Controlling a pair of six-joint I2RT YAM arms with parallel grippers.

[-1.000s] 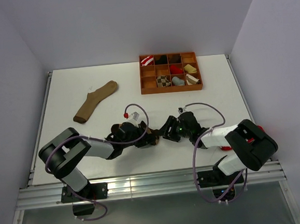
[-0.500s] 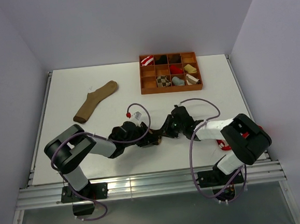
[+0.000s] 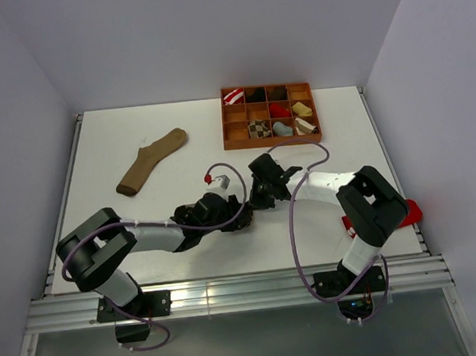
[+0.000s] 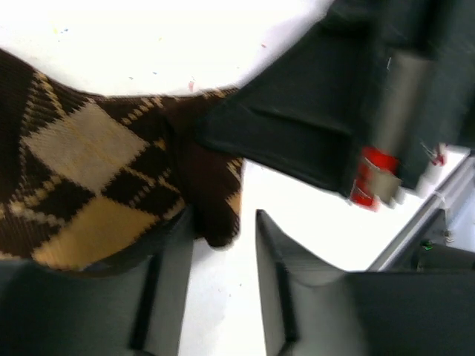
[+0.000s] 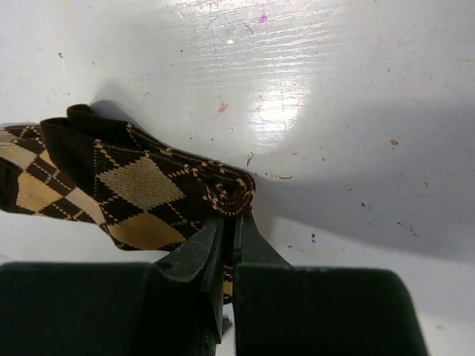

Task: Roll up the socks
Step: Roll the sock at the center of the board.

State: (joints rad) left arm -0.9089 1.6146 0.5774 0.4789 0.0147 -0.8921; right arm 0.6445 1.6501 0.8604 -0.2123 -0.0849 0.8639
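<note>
Brown argyle sock (image 5: 141, 193) is pinched at its edge by the right gripper (image 5: 228, 233), probably to start the roll. The left gripper (image 4: 223, 256) stands apart beside it, gripping nothing.

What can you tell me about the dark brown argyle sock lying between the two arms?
The dark brown knitted sock carries tan and cream diamonds with thin stitched lines. It lies bunched and folded on the white table. The right hand is shut on its folded edge; the left hand stands open, one dark end reaching between its jaws.
</note>
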